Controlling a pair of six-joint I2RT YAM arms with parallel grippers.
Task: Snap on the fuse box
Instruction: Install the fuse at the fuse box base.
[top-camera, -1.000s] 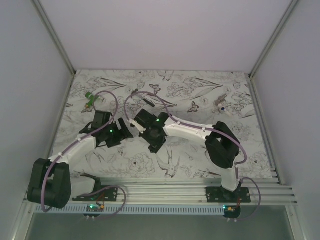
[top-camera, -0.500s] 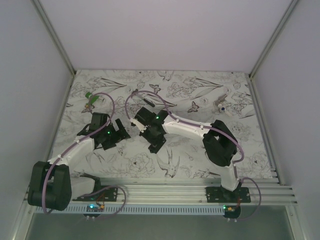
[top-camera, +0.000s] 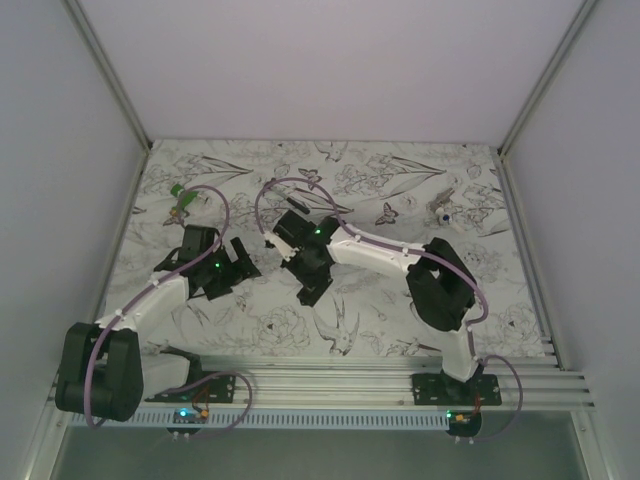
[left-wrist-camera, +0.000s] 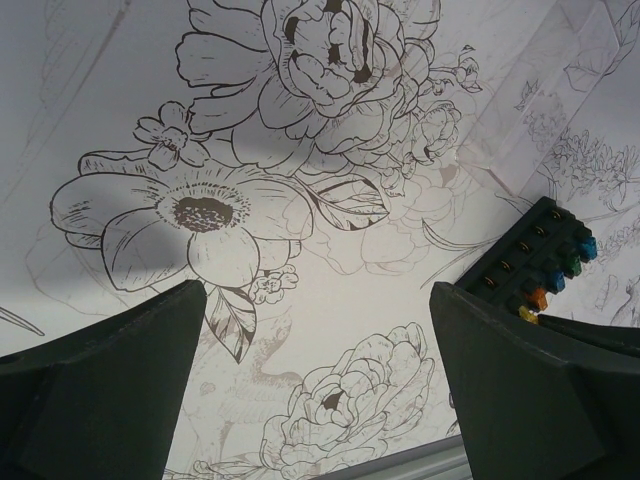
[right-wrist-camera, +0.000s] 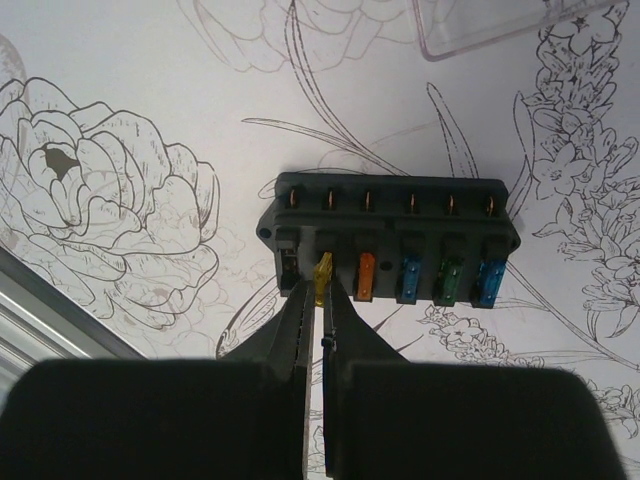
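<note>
The right gripper (right-wrist-camera: 320, 290) has its two fingers drawn in until barely a slit shows between them. The tips are down against the near row of the fuse box (right-wrist-camera: 390, 215), right at a yellow fuse (right-wrist-camera: 323, 278), though I can't make out from here whether they pinch that fuse or only touch it. The box is black and lies flat on the flower-printed table (top-camera: 400, 300). Its open face is up, with a line of coloured fuses beside the yellow one: orange, blue, green, then blue again. Behind them is a row of small metal contacts. Just past the box, on the side away from the gripper, a clear plastic cover (right-wrist-camera: 500, 35) lies by itself on the table, not touching the box. The left gripper (left-wrist-camera: 315, 290) hangs over the table with its jaws spread as wide as they go and only printed flowers between them. From its camera one end of the fuse box pokes out just beyond one finger, outside the jaws. Both arms reach into the left-centre of the table, with their wrists close together. Well apart from them, a small green piece (top-camera: 180, 200) sits near the far left edge. A small pale object (top-camera: 440, 212) lies toward the far right. An aluminium rail (top-camera: 350, 375) runs along the near edge, where the arms are bolted.
</note>
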